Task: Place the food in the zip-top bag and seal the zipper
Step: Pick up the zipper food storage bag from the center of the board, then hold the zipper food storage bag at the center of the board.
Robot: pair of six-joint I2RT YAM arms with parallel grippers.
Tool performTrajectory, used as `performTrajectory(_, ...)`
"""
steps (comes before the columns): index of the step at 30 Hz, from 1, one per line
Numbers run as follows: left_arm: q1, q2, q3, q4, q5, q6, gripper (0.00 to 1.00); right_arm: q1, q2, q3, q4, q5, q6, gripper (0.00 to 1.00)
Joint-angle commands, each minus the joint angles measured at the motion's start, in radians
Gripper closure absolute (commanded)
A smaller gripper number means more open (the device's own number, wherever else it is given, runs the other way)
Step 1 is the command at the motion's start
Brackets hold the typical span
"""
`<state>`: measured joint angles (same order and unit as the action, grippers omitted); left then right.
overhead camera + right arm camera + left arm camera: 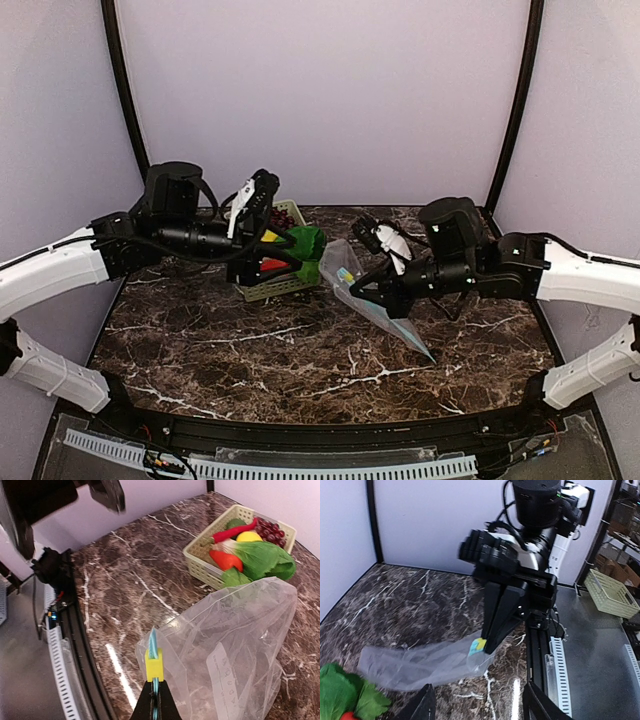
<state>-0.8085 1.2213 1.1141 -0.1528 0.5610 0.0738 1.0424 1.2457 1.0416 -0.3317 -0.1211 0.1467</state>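
The clear zip-top bag (240, 645) lies on the marble table right of the basket, its mouth raised. My right gripper (154, 682) is shut on the light blue zipper (153, 647), just below its yellow slider (154, 665). In the top view the bag (385, 310) slants toward the front. The food sits in the basket: red chilli (232, 531), lemon (248, 536), grapes (270, 529), bok choy (262, 560). My left gripper (480, 710) hangs open above the basket, nothing between its fingers, facing the bag (420, 665). Bok choy (340, 695) shows at its lower left.
The pale green slotted basket (285, 285) stands at the back left of the table. A black rail and a white slotted strip (300, 465) run along the near edge. A second pale basket (610, 592) sits off the table. Walls close in the back and sides.
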Motion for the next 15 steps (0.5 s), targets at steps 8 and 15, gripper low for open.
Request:
performTrajectory(8, -0.115, 0.074, -0.037, 0.072, 0.120, 0.010, 0.35, 0.013, -0.032, 0.076, -0.068, -0.347, 0.084, 1.00)
performTrajectory(15, -0.143, 0.091, -0.051, 0.086, 0.140, -0.009, 0.35, 0.017, 0.028, 0.096, -0.063, -0.374, 0.073, 1.00)
